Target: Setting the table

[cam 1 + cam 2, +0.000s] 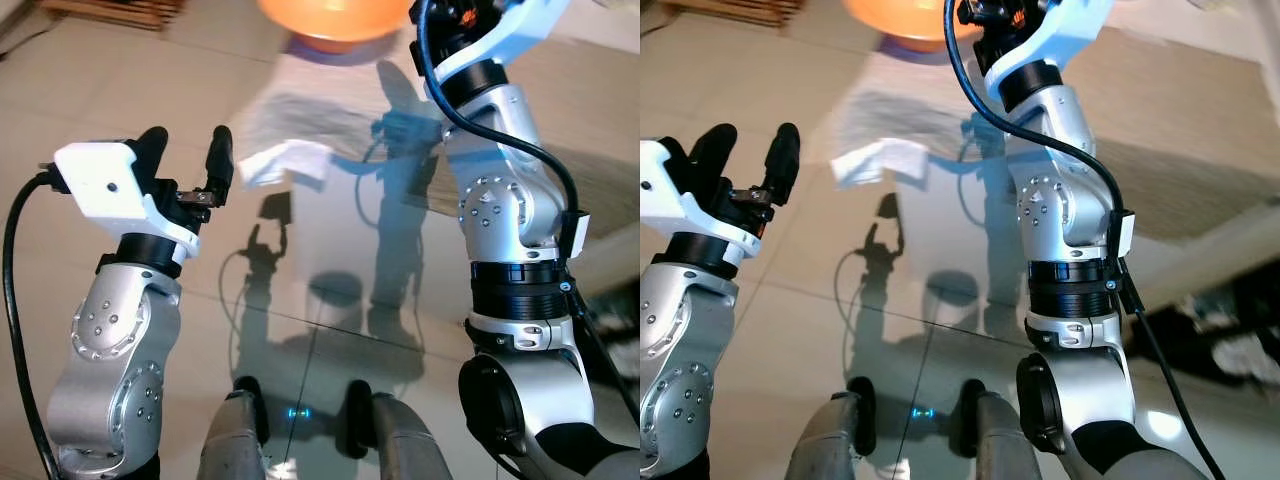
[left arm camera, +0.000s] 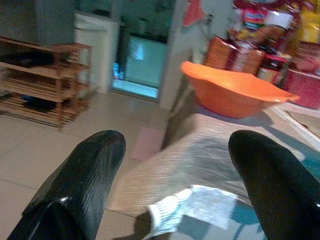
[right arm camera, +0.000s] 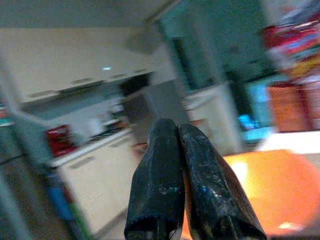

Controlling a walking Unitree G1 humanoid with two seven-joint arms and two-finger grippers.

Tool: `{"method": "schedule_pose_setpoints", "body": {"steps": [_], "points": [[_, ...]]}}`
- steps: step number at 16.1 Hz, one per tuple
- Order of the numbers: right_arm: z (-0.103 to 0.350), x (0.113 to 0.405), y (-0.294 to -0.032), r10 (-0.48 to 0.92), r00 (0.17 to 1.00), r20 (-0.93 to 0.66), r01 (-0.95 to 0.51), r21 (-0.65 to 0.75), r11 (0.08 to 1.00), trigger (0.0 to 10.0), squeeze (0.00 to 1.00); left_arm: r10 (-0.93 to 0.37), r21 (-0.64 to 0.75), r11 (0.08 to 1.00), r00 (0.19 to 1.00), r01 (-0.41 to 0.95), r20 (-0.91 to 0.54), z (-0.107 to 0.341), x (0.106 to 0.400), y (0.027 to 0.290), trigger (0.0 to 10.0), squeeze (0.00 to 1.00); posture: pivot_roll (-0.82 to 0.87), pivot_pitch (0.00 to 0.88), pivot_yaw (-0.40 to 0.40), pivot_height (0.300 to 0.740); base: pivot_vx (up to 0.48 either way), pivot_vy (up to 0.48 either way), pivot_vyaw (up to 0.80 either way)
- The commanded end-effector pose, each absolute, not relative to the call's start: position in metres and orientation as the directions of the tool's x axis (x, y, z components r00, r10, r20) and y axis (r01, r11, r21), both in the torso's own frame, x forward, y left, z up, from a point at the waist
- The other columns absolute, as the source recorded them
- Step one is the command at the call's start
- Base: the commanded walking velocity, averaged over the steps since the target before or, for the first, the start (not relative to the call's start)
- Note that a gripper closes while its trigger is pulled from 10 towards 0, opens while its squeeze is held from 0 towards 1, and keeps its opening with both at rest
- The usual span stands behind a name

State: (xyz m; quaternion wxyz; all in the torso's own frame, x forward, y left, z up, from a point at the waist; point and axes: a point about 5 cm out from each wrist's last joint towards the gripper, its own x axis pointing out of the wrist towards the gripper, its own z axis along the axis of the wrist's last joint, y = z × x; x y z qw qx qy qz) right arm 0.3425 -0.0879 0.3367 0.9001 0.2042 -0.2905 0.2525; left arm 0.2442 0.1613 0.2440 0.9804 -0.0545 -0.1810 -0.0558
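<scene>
Closest in, upper left of the head view, the left gripper [image 1: 187,160] sits raised with its fingers spread wide, nothing in them. Just past it, center frame, a white napkin [image 1: 285,163] lies on a striped placemat [image 2: 200,160] on the glass table [image 1: 330,300]. Top center there's an orange bowl [image 1: 335,18]. The right gripper [image 3: 179,175] is up beside that bowl, fingers pressed together, empty.
</scene>
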Motion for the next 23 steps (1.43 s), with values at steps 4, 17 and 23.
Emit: {"method": "schedule_pose_setpoints", "body": {"steps": [4, 17, 23], "points": [[0.342, 0.335, -0.081, 0.389, 0.665, 0.637, -0.611, 0.165, 0.775, 10.0, 0.0, -0.105, -0.078, 0.986, 0.918, 0.146, 0.383, 0.246, 0.246, 0.164, 10.0, 0.0, -0.02, 0.164, -0.028, 0.74, 0.377, 0.0, 0.4], [0.336, 0.34, -0.094, 0.374, 0.715, 0.59, -0.574, 0.193, 0.796, 10.0, 0.0, -0.187, -0.056, 0.973, 0.904, 0.226, 0.385, 0.242, 0.253, 0.149, 10.0, 0.0, -0.05, 0.137, -0.017, 0.74, 0.395, 0.0, -0.22], [0.342, 0.352, -0.114, 0.304, 0.81, 0.501, -0.422, 0.138, 0.896, 10.0, 0.87, -0.166, -0.053, 0.978, 0.9, 0.204, 0.404, 0.247, 0.254, 0.152, 10.0, 0.0, -0.05, 0.136, -0.022, 0.74, 0.132, 0.0, -0.13]]}}
